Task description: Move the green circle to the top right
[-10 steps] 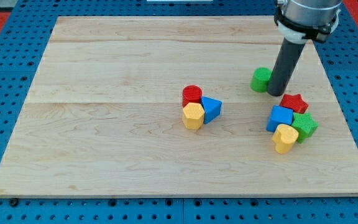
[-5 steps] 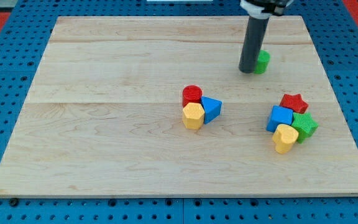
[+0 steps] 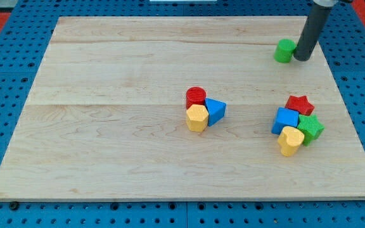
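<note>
Rod [image 3: 312, 28] upper part cut off by view's top.

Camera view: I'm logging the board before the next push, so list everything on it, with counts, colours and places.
green circle: 1, green, near the board's top right
red cylinder: 1, red, centre cluster, top
yellow hexagon: 1, yellow, centre cluster, bottom
blue triangle: 1, blue, centre cluster, right
red star: 1, red, right cluster, top
blue cube: 1, blue, right cluster, left
green star: 1, green, right cluster, right
yellow heart: 1, yellow, right cluster, bottom
wooden board: 1, pale wood, on blue pegboard
my tip: 1, dark rod, right beside the green circle
</note>
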You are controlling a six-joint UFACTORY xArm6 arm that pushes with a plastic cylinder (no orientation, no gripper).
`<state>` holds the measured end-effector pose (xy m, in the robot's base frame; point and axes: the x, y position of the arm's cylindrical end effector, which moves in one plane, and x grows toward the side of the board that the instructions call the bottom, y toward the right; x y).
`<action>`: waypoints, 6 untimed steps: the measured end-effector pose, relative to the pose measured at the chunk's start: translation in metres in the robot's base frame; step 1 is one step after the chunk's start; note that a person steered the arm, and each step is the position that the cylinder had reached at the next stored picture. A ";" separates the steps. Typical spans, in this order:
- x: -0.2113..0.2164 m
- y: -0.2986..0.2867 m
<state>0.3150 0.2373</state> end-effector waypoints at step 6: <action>-0.025 -0.089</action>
